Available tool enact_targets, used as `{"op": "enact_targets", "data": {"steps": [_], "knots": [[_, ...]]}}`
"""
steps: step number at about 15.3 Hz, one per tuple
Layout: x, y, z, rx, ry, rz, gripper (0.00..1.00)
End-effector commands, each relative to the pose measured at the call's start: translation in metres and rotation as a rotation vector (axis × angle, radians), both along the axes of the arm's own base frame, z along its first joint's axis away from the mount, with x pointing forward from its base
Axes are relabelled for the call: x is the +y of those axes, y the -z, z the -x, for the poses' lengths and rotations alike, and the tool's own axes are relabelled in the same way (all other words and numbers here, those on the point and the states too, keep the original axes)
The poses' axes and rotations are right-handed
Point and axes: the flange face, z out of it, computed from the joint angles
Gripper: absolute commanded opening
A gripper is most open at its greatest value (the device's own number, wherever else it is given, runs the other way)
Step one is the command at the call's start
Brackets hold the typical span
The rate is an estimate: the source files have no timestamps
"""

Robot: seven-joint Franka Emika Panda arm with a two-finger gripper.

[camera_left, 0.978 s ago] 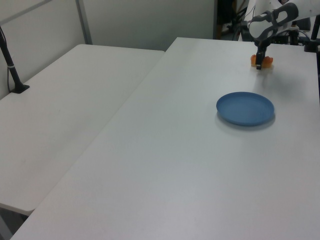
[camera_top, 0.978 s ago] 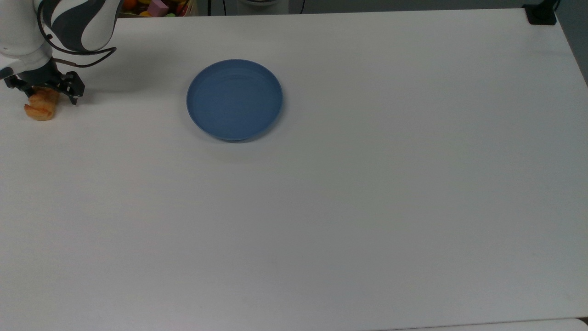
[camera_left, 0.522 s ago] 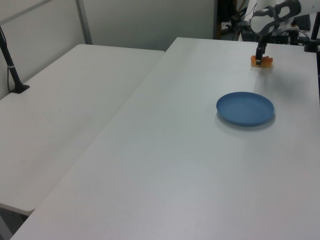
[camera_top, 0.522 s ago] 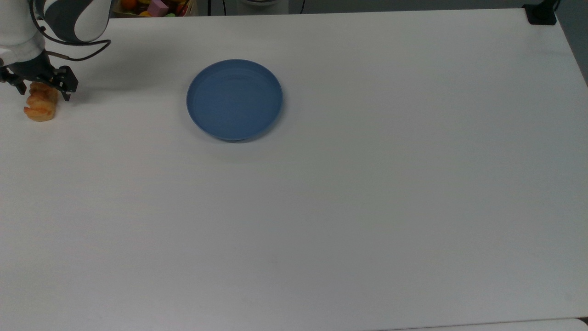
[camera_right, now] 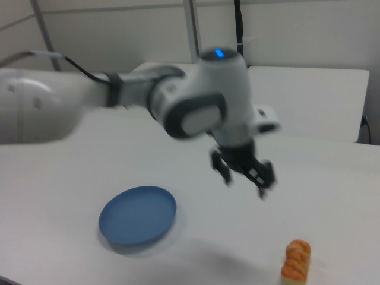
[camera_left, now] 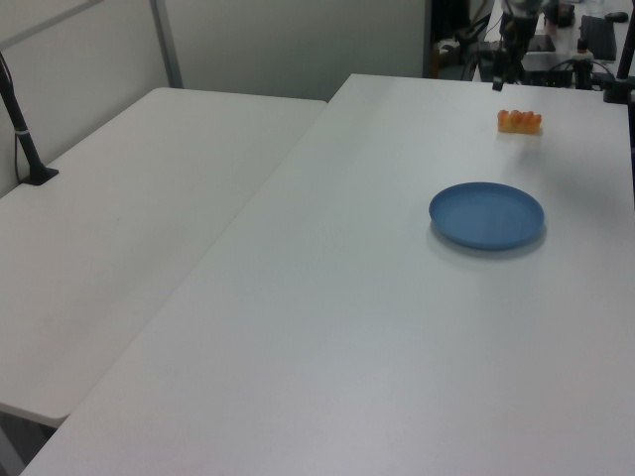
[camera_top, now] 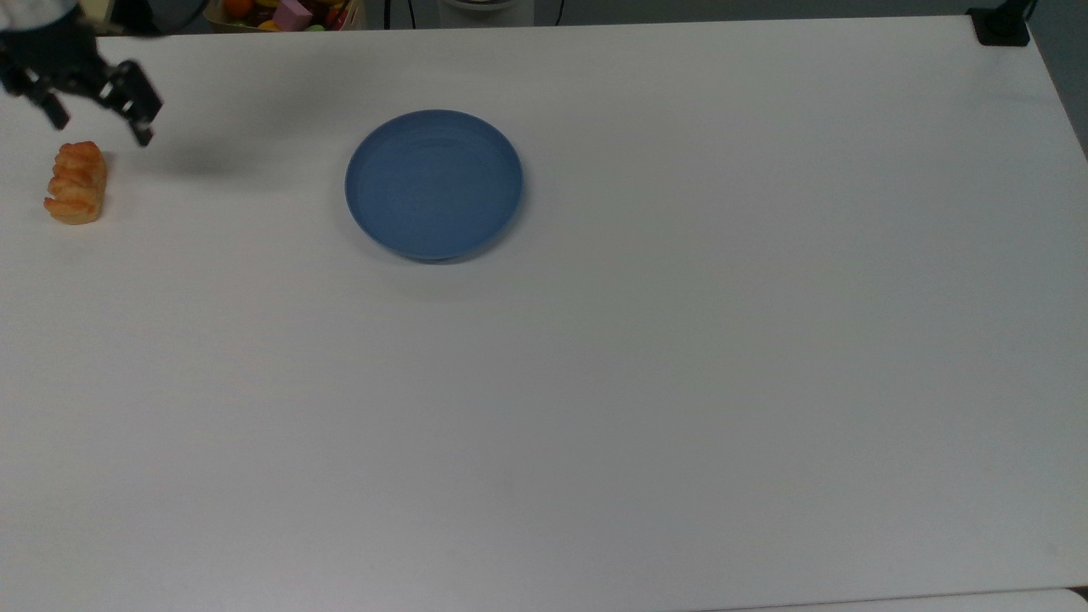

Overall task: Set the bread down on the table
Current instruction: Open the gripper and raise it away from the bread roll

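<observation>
Bread on the table, gripper raised and empty.

The gripper point(camera_top: 98, 115) hung above the bread point(camera_top: 76, 183) with its fingers spread apart, holding nothing. The bread lay flat on the white table point(camera_top: 680, 382) just below it, well apart from the blue plate point(camera_top: 434, 184) off to the top view's right.
</observation>
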Motion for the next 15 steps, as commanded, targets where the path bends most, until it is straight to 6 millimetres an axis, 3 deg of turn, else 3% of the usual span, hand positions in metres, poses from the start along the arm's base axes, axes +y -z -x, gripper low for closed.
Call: {"op": "enact_targets", "data": {"steps": [1,4,7,10,15], "knots": [[0.092,-0.064,0.01,0.038,0.008,-0.047,1.0],[0.142,-0.103,0.02,0.034,-0.027,-0.071,1.0],[0.172,-0.117,0.029,0.07,-0.086,-0.063,1.0],[0.17,-0.128,0.039,0.074,-0.071,-0.072,1.0],[0.169,-0.13,0.04,0.066,-0.008,-0.081,1.0]]}}
